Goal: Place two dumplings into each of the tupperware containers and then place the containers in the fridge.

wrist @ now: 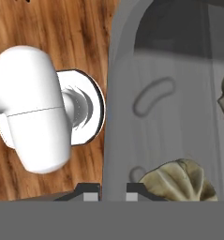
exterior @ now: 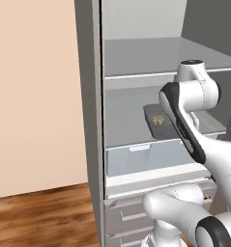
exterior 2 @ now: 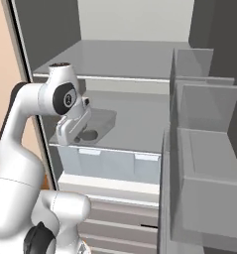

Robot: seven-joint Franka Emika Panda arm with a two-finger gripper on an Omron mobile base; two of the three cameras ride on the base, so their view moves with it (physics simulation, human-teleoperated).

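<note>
Tool (wrist: 108, 190) astride dumpling-holding container (wrist: 179, 108) wall

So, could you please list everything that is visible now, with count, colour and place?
fridge: one, grey, open, ahead of the robot.
shelves: two, grey, inside the fridge.
drawers: pale bluish, under the lower shelf.
door bins: translucent grey, at right.
tupperware container: one, grey, held in the gripper.
dumplings: two, beige-tan, inside the container.
floor: brown wood.
wall: beige.
gripper: one, dark fingertips astride the container's rim.
</note>
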